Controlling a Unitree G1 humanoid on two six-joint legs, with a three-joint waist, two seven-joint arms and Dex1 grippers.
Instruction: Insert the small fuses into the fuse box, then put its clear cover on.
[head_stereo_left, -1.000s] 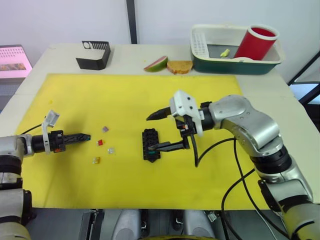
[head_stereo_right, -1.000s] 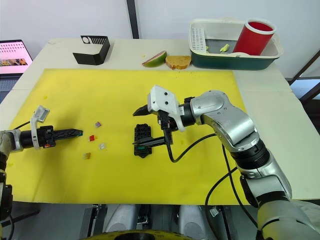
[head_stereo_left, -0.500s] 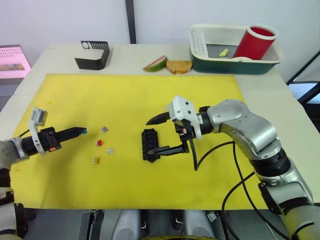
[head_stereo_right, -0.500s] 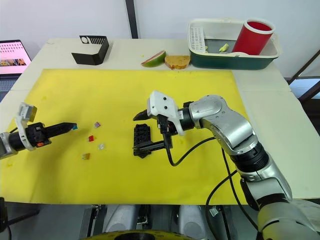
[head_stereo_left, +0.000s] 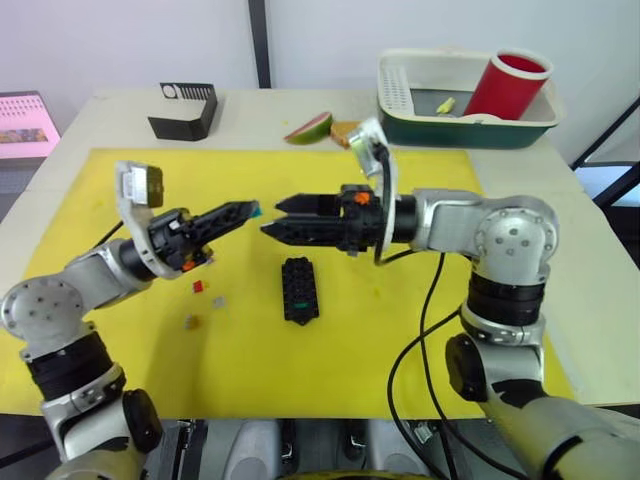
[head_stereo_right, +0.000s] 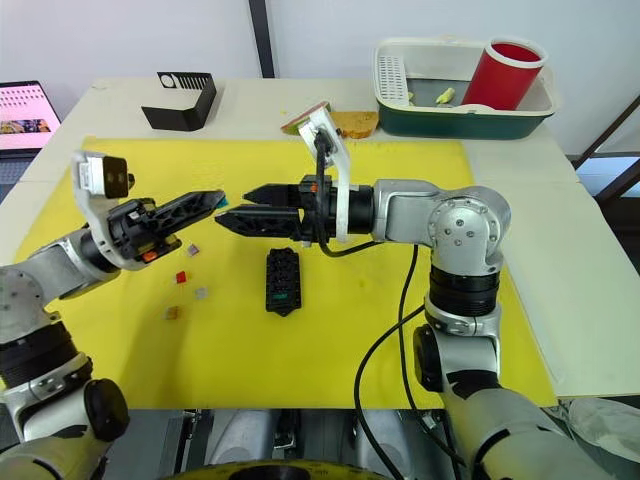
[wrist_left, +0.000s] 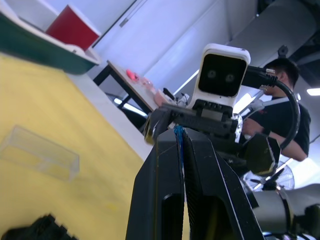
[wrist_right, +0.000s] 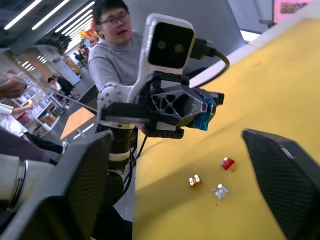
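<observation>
Left pincer (head_stereo_left: 250, 209), frame centre, was clamped on a blue fuse (wrist_right: 201, 121); right pincer (head_stereo_left: 272, 216) faced it tip to tip, fingers parted and empty. Likely a handover: the receiving fingers should close squarely on the fuse's exposed end before the giver lets go. Fuse box (head_stereo_left: 299, 289), black with slotted rows, lay lower centre on the yellow mat (head_stereo_left: 420, 330); loose fuses (head_stereo_left: 198, 286) sat to its left.

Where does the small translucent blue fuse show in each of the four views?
Left eye view: small translucent blue fuse, left of centre, above the black rectangular fuse box.
Right eye view: further left.
Left wrist view: a thin blue sliver near the centre.
Right wrist view: centre.
Shared landmark: the left gripper clamping it.
</observation>
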